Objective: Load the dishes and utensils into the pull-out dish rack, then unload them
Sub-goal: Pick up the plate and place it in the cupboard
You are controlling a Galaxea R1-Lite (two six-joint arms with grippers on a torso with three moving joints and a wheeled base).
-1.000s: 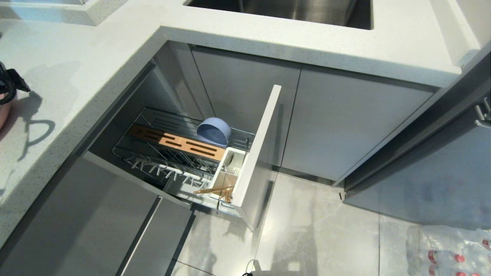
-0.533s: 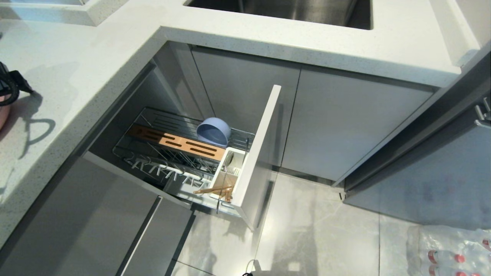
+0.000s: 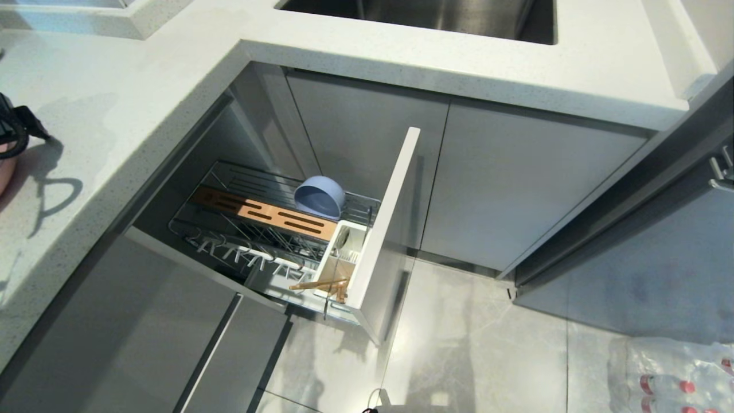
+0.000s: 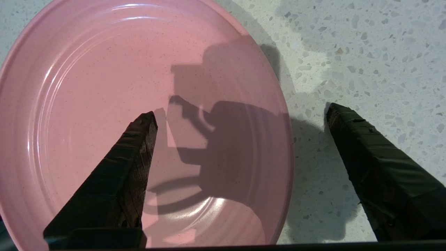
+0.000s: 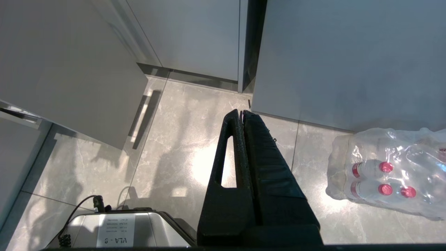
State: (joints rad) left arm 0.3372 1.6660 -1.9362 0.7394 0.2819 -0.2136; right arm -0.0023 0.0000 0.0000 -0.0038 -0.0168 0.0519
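- The pink plate lay flat on the speckled white countertop, filling the left of the left wrist view; only a sliver showed at the head view's far left edge.
- The left gripper hung over the plate's rim with its jaws spread wide, holding nothing: one finger above the plate, the other above bare counter.
- At frame centre, the pull-out dish rack stood open, holding the blue-grey bowl, chopsticks and spoon.
- The right gripper hung closed and empty above the floor.
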